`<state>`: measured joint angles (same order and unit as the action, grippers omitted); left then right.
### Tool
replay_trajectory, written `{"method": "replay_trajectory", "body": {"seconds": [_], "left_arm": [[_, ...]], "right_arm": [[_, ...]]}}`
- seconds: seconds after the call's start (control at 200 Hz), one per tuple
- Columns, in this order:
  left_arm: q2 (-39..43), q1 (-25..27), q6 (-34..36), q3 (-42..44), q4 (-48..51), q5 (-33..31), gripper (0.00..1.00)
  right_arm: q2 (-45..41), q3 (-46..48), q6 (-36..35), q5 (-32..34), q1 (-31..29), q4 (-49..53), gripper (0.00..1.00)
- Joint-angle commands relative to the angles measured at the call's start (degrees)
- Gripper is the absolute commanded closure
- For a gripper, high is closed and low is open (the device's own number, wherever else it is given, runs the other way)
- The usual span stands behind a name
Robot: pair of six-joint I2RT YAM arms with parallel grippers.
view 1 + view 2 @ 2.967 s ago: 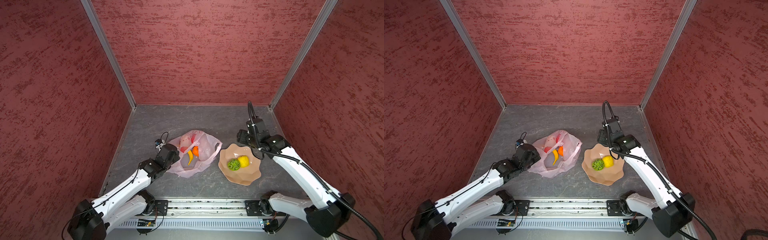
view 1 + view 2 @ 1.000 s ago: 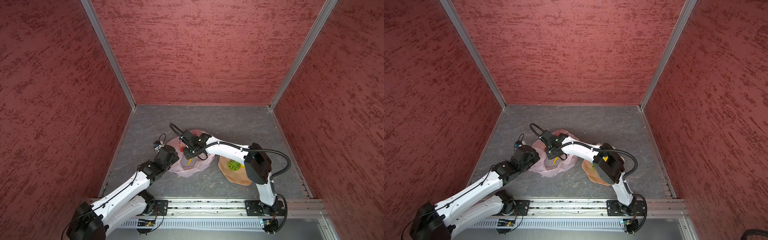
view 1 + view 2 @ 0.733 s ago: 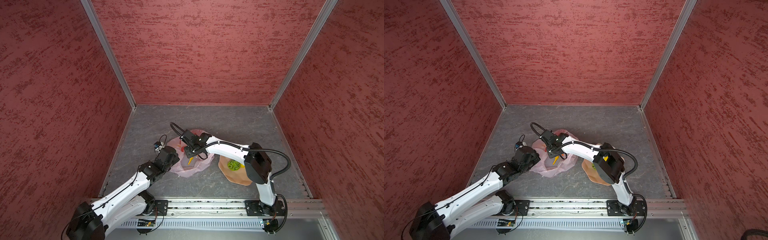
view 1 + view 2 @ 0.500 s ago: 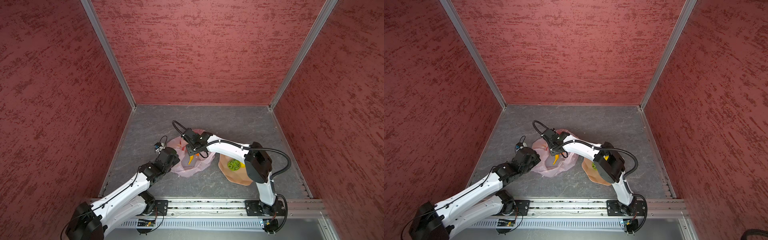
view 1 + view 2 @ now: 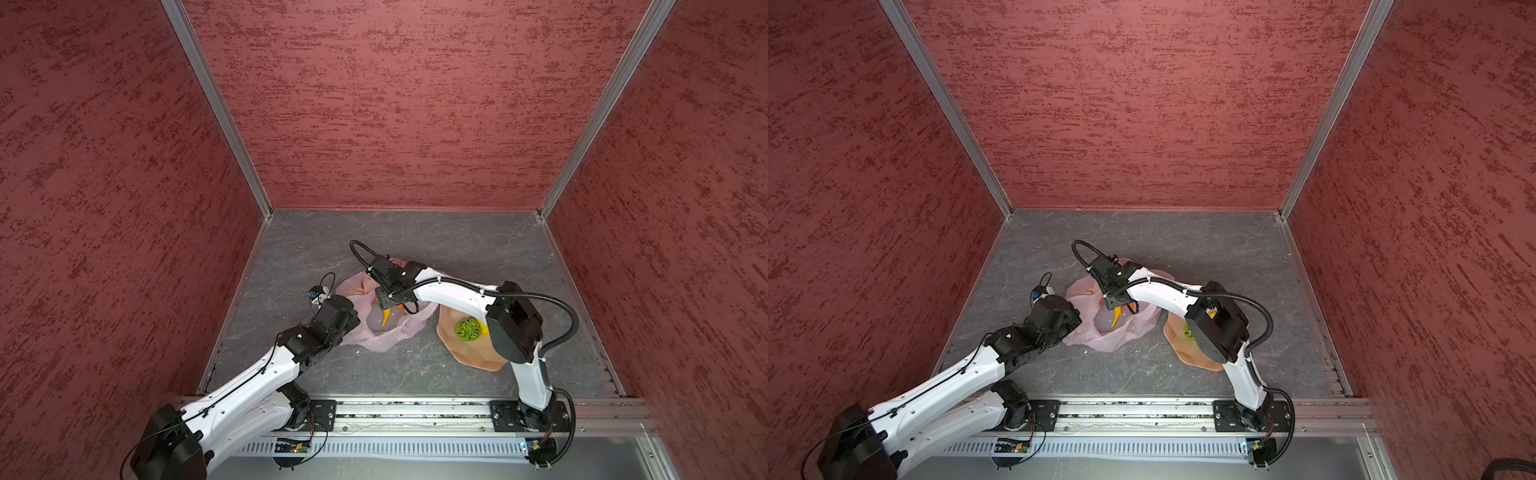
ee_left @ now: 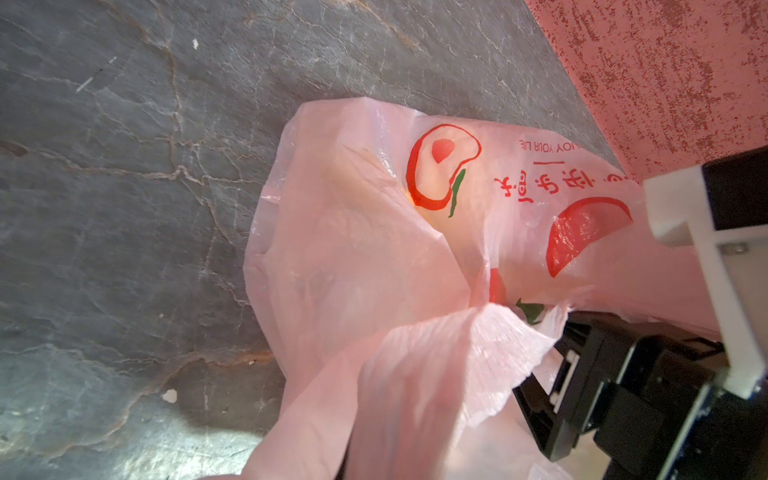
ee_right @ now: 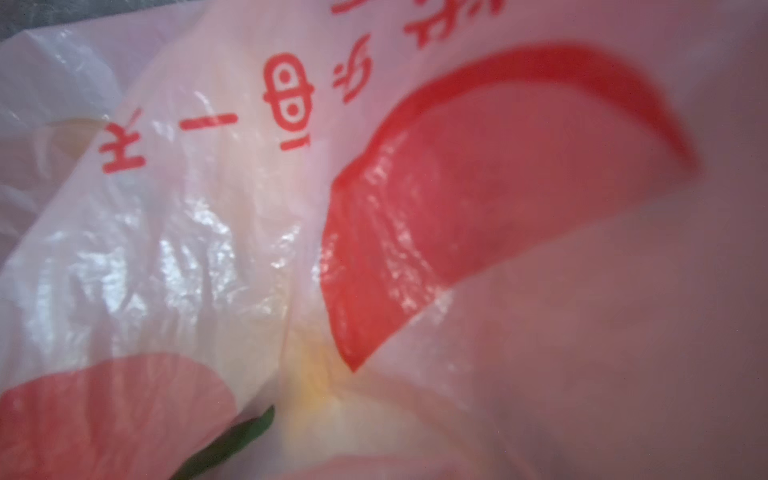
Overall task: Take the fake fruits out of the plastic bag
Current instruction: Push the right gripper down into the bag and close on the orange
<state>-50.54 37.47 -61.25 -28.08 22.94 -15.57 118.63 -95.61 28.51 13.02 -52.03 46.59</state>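
Both top views: the plastic bag (image 5: pixel 386 337) (image 5: pixel 1100 337) lies crumpled on the grey stone-patterned tabletop (image 5: pixel 436 245), mouth open, between my arms and just beside the tan wavy-edged dish (image 5: pixel 469 358). My left claw (image 5: pixel 352 322) sits at the bag's near left edge. My right claw (image 5: pixel 383 302) reaches across the middle into the mouth. Only the top views show fruit: a yellow banana (image 5: pixel 385 319) (image 5: pixel 1116 318) and an orange piece (image 5: pixel 399 308) in the bag under my right claw, and a green lattice ball (image 5: pixel 468 329) with a sliver of yellow lemon (image 5: pixel 482 328) in the dish. Left wrist view: the bag (image 6: pixel 353 249) is thin, translucent pale pink, with a red apple outline, red wedge, red script and green leaves. Its film gathers into a fold running to my left claw, which is clamped on it. Right wrist view: blurred film (image 7: pixel 208 228) only; whether my right claw is open or closed I cannot tell.
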Motion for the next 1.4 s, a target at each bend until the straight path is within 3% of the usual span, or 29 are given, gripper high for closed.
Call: {"method": "replay_trajectory", "body": {"seconds": [0.0,0.195,0.872,1.398], "left_arm": [[0.69,0.42,-0.56,0.74,0.88,-1.47,1.0],[0.96,0.62,-0.74,1.07,1.21,-1.74,1.0],[0.79,0.67,-0.23,1.19,1.32,-1.74,1.0],[-0.41,0.6,0.04,0.37,0.92,-2.27,1.0]], "right_arm": [[0.38,1.11,1.35,2.11,0.48,1.23,0.23],[0.38,2.12,2.66,2.87,0.95,0.92,0.16],[-1.29,9.5,6.55,-1.75,4.81,-10.91,0.19],[-2.5,11.56,4.65,-3.56,5.47,-12.69,0.48]]}}
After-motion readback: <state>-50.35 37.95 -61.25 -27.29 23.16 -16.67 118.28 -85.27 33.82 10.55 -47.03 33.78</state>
